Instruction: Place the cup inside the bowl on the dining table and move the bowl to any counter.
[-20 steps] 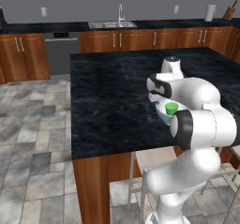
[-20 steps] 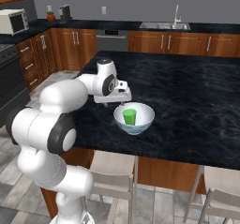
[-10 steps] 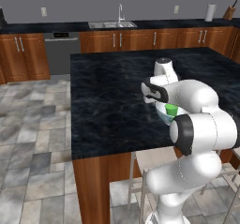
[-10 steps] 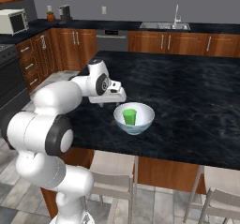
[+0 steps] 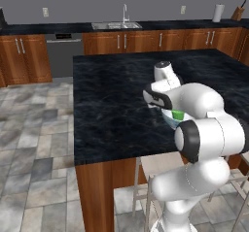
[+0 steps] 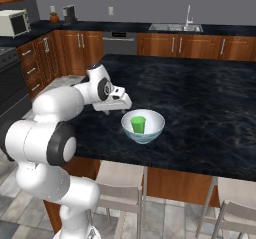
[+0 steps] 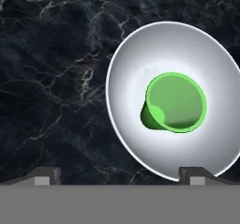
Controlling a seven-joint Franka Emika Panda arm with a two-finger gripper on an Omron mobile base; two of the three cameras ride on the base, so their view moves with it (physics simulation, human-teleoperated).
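1. The cup (image 6: 138,124) stands upright inside the bowl (image 6: 150,131), near the dining table's (image 6: 200,103) front edge.
2. The gripper (image 6: 116,104) hovers just left of the bowl, jaws wide and empty, probably lining up a rim grasp.
3. The counter (image 6: 150,29) lies far behind.

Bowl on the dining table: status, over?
End effector open, empty, low beside the bowl, off its rim. Cup upright inside the bowl. Bowl on the dining table. Nothing between end effector and bowl.
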